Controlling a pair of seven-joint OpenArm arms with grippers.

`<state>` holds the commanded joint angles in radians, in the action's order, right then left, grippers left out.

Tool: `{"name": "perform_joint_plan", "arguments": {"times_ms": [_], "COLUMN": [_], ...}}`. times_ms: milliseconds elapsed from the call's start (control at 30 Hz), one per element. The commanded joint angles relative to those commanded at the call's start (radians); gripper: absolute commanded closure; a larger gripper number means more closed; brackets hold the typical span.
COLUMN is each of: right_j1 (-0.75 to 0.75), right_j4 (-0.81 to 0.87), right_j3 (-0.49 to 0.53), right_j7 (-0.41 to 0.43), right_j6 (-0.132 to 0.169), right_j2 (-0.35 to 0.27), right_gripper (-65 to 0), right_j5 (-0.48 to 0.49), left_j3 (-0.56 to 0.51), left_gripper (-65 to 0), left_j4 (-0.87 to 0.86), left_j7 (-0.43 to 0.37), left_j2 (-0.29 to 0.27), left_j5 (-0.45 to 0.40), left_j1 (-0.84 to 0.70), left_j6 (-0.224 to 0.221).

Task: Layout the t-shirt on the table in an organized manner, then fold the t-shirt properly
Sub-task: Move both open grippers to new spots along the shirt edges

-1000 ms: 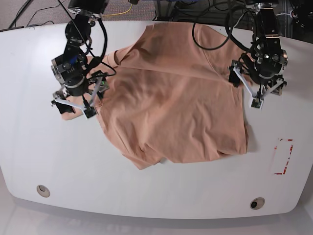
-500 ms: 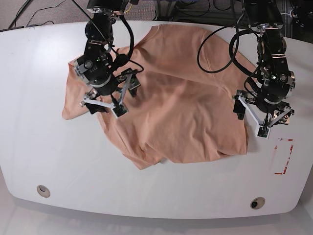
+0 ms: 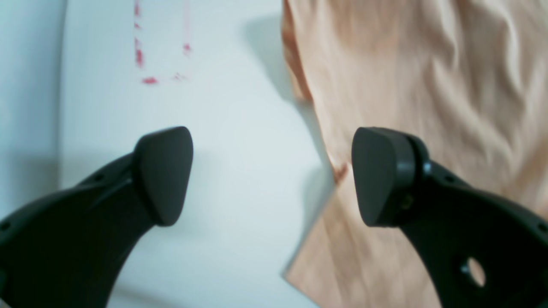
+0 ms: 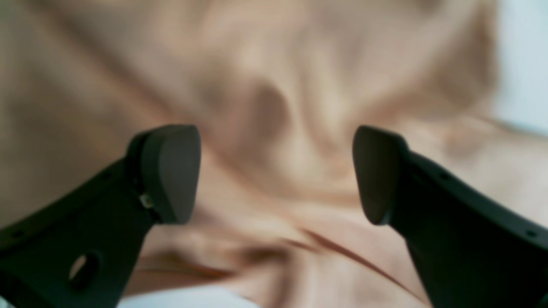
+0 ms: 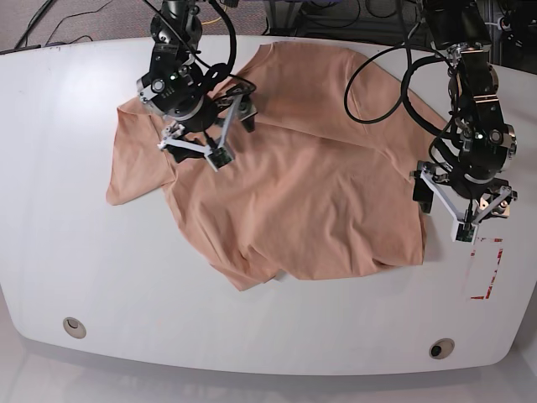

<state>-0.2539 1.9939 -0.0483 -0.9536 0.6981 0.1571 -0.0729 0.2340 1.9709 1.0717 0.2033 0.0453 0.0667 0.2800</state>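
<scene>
Two claws hang over the table (image 5: pixel 151 311), both spread wide with nothing pinched. Beneath the right gripper (image 5: pixel 210 134), the wrinkled t-shirt (image 5: pixel 294 201) fills the space between and beyond its fingertips. Below the left gripper (image 5: pixel 461 197), the shirt's edge runs between the fingers, with bare tabletop on one side and the red tape mark (image 5: pixel 487 269) near.

In the base view, a grey floor (image 5: pixel 168 389) lies beyond the rounded table edge at six o'clock. At twelve o'clock there are dark cables (image 5: pixel 71 40), and the light makes pale shine on the floor
</scene>
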Motion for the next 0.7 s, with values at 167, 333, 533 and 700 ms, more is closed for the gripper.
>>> {"name": "perform_joint_plan", "arguments": {"times_ms": [167,333,533,700], "right_j1": [-0.025,-0.041,-0.075,-0.126], "right_j4": [0.015,0.032,0.034,0.035], "right_j3": [0.025,0.025,-0.002,-0.037], "right_j7": [0.000,0.005,0.086,0.203], "right_j6": [0.000,0.000,0.000,0.000], "right_j2": [0.000,0.000,0.000,0.000], "right_gripper": [-53.3,-53.3,-53.3,-53.3], "right_j5": [0.000,-0.002,-0.002,-0.002], "left_j3": [0.000,0.000,0.000,0.000], "left_gripper": [-55.4,-55.4,-55.6,-55.6], "left_j4": [0.000,-0.002,-0.002,-0.002], "left_j7": [0.000,0.000,0.000,0.000], "left_j2": [-0.002,0.002,0.002,0.002], "left_j5": [-0.002,-0.005,-0.006,-0.006], "left_j1": [0.044,0.068,0.064,0.060], "left_j6": [-0.002,-0.002,-0.002,-0.002]}}
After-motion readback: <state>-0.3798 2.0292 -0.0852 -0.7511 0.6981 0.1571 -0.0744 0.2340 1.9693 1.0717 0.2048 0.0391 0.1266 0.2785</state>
